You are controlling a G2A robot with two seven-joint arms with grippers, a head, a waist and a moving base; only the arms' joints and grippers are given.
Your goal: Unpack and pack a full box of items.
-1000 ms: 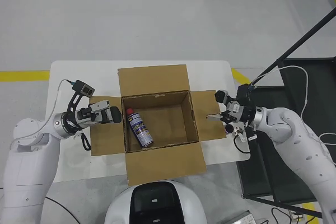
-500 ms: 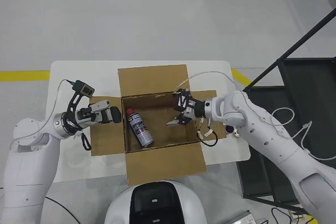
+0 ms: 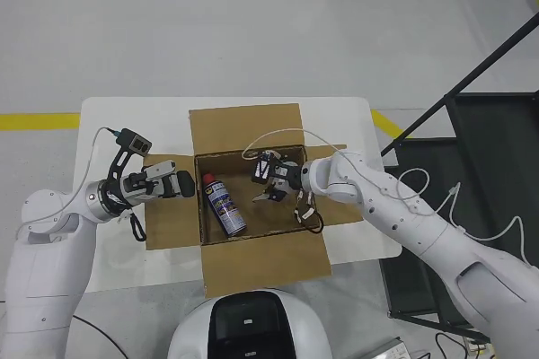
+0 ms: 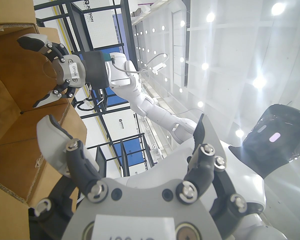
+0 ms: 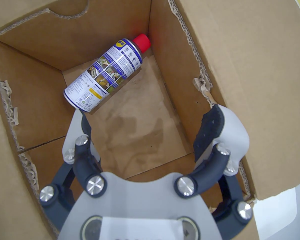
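- a white table (image 3: 117,117) on a pale grey floor with a yellow line carries an open cardboard box (image 3: 247,126), all four flaps folded out.
- the left gripper (image 3: 181,179) hovers over the box's left flap, fingers spread and empty. it sits close to the wall, so a careless sweep could shove the light box.
- the spray can (image 3: 223,205) lies on its side on the box floor, close along the left wall, red cap toward the far corner. it is a smooth, glossy metal cylinder, so i judge it could roll or squirt out of a pinch that lands off its middle.
- the right gripper (image 3: 263,184) hangs in the box mouth, jaws wide and holding nothing, dimpled rubbery pads (image 5: 210,126) facing inward. the torn, ragged corrugated rims could snag a finger, and the loose white cable (image 3: 292,132) at its wrist might catch a flap.
- a black metal rack (image 3: 512,153) stands at the right.
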